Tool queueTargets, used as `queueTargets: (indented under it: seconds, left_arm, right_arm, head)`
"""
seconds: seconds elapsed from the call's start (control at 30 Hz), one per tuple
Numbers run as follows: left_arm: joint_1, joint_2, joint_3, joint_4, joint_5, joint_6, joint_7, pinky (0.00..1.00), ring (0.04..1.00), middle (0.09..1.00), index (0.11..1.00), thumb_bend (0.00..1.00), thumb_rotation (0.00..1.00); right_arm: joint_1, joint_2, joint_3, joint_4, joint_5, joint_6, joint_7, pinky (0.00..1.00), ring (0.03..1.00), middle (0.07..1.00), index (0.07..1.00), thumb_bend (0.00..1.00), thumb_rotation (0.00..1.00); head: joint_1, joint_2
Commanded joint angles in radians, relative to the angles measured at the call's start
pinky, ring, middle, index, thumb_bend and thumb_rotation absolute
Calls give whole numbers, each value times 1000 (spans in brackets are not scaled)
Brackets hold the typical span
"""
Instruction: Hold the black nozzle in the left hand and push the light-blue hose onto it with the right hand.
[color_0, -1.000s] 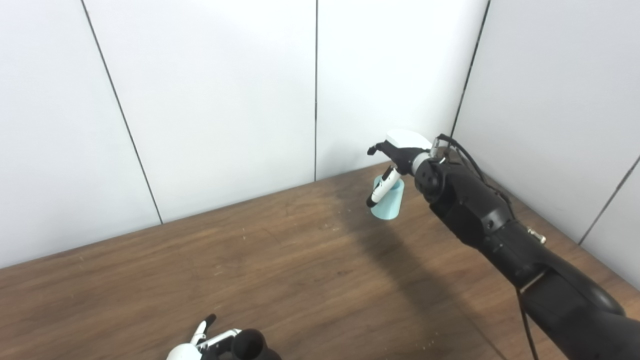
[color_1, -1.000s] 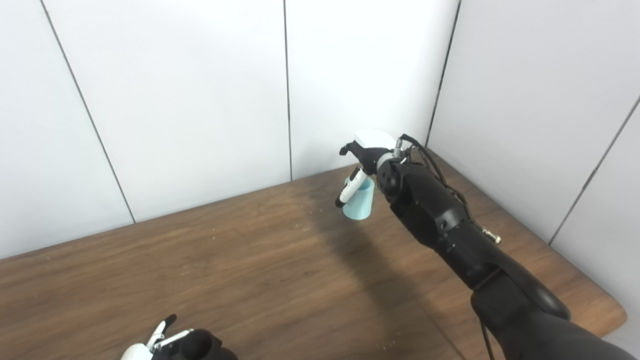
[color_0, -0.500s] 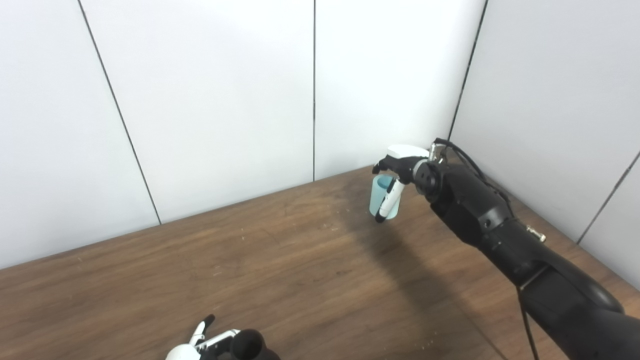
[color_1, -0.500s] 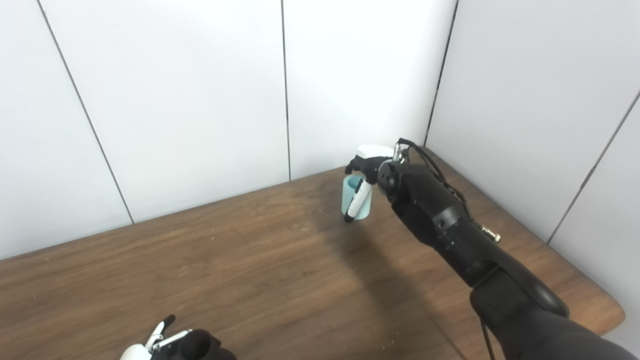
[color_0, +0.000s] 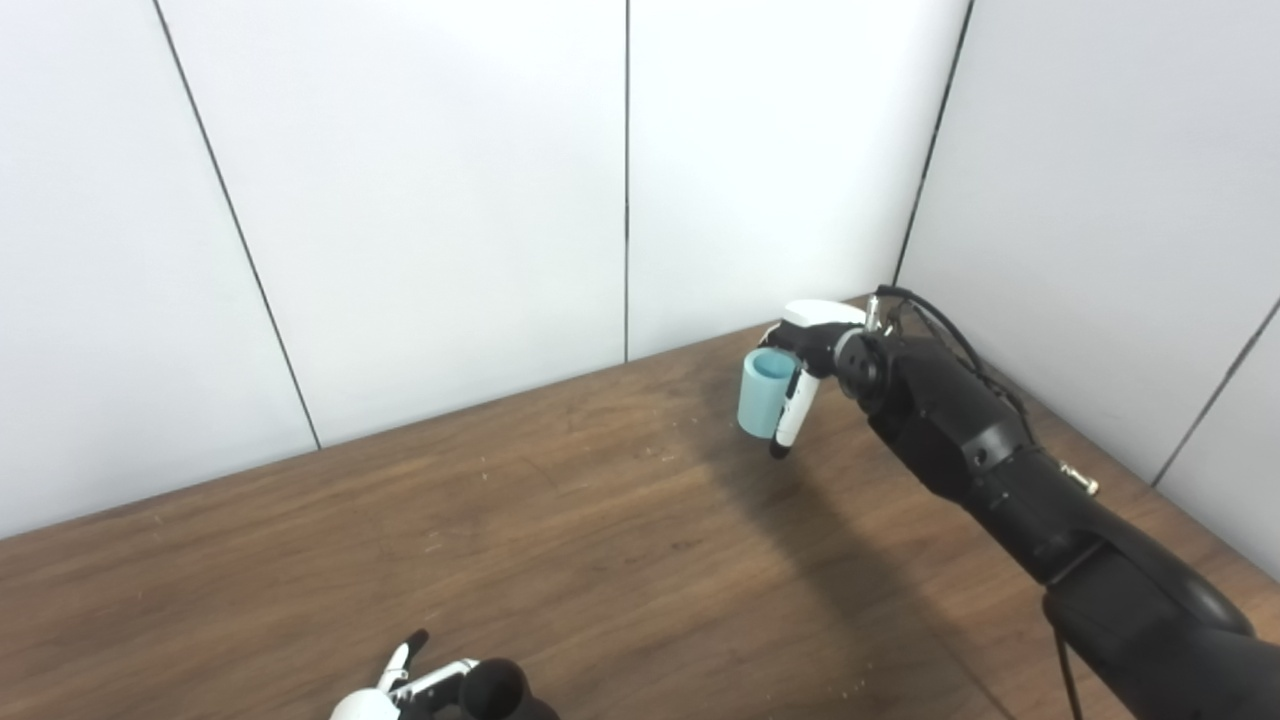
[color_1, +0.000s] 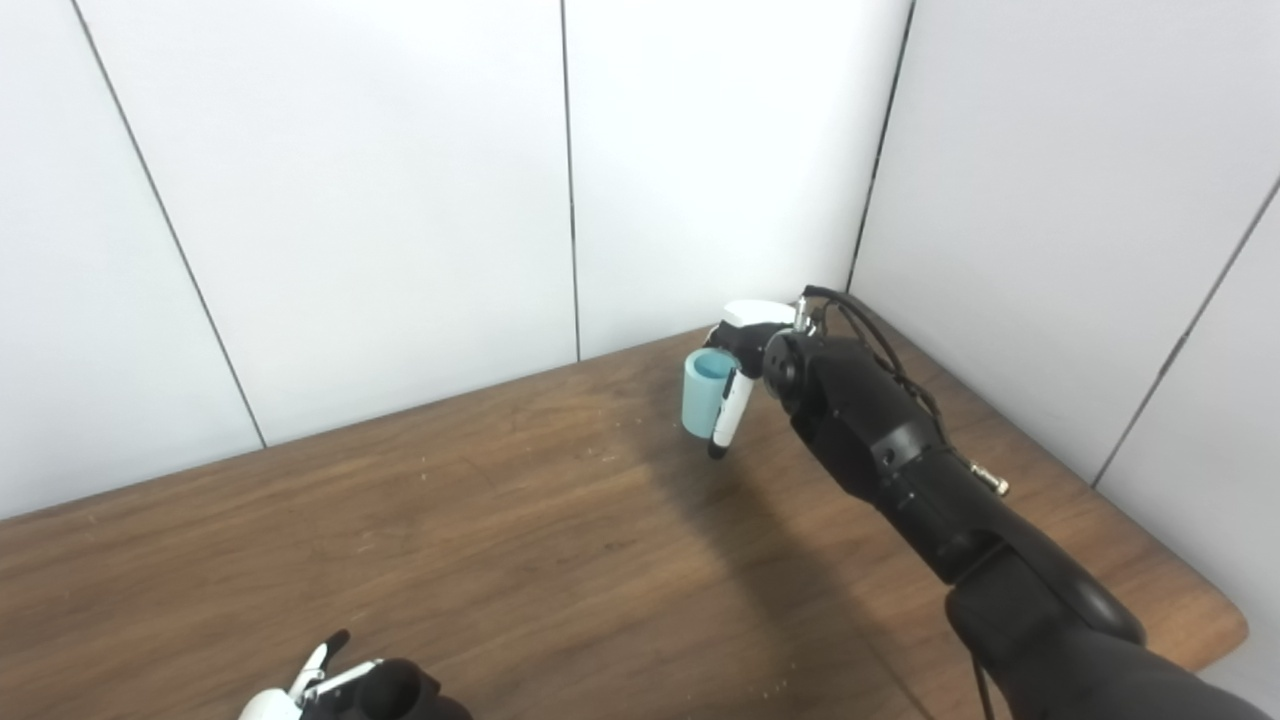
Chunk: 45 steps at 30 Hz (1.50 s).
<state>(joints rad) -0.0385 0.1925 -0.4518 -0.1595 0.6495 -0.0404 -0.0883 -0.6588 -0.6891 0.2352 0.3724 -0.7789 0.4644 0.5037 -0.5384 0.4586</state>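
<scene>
The light-blue hose (color_0: 760, 395) is a short upright tube, open end up, near the back right corner of the wooden table (color_0: 600, 540). My right hand (color_0: 812, 345) is closing around it from the right, with one white finger (color_0: 787, 415) running down its side. The hose rests on the table. My left hand (color_0: 395, 697) is at the bottom edge, mostly cut off, and holds the black nozzle (color_0: 488, 692), whose round end faces up.
White wall panels close off the back and the right side just behind my right hand. The table's right front corner (color_1: 1235, 625) shows in the right eye view. My right forearm (color_0: 1000, 470) stretches across the table's right part.
My right hand has lowered and begun to close around the hose. The hose has stayed upright in the same place. My left hand and the nozzle have not moved.
</scene>
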Motion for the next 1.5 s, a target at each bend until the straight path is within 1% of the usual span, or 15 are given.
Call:
queueTargets:
  seconds: [0.0, 0.17, 0.2, 0.37, 0.57, 0.8, 0.9, 1.1, 1.47]
  left_arm:
    - [55, 46, -2, 73, 46, 79, -65, 1000, 592, 479, 496, 520, 0]
    - [60, 51, 1, 65, 44, 79, -68, 1000, 596, 479, 495, 520, 0]
    - [61, 52, 1, 63, 45, 80, -69, 1000, 596, 480, 495, 520, 0]
    - [66, 55, 0, 51, 50, 84, -77, 1000, 598, 482, 494, 520, 0]
    - [67, 63, -1, 43, 56, 82, -83, 1000, 596, 488, 490, 520, 0]
    - [72, 62, -2, 38, 53, 91, -89, 1000, 598, 489, 490, 520, 0]
    - [71, 61, -1, 38, 51, 93, -93, 1000, 600, 492, 488, 520, 0]
    - [70, 62, -1, 37, 55, 94, -94, 1000, 602, 492, 488, 520, 0]
    - [71, 60, 0, 31, 56, 96, -96, 1000, 604, 492, 488, 520, 0]
  right_arm:
    - [-46, -22, -13, 3, -5, 1, -44, 560, 711, 821, 833, 937, 92]
    - [-48, -8, -15, 13, 2, 1, -76, 547, 699, 819, 832, 916, 80]
    - [-45, -7, -18, 6, 3, 1, -80, 543, 698, 816, 832, 914, 77]
    - [-37, 1, -26, 0, 14, -1, -115, 518, 672, 800, 828, 898, 70]
    - [-33, 9, -26, 6, 32, -12, -170, 545, 688, 775, 793, 885, 56]
    - [-31, 11, -24, 5, 41, -26, -223, 539, 666, 767, 780, 883, 46]
    - [-33, 13, -19, 18, 42, -33, -241, 557, 677, 767, 773, 879, 42]
    - [-31, 12, -12, 24, 42, -41, -251, 610, 694, 757, 752, 877, 37]
    - [-36, 4, 21, 43, 36, -53, -236, 603, 656, 699, 684, 847, 9]
  head:
    - [0, 1]
    - [11, 6]
    - [14, 15]
    - [10, 18]
    - [8, 26]
    - [7, 30]
    - [6, 32]
    - [5, 35]
    - [3, 41]
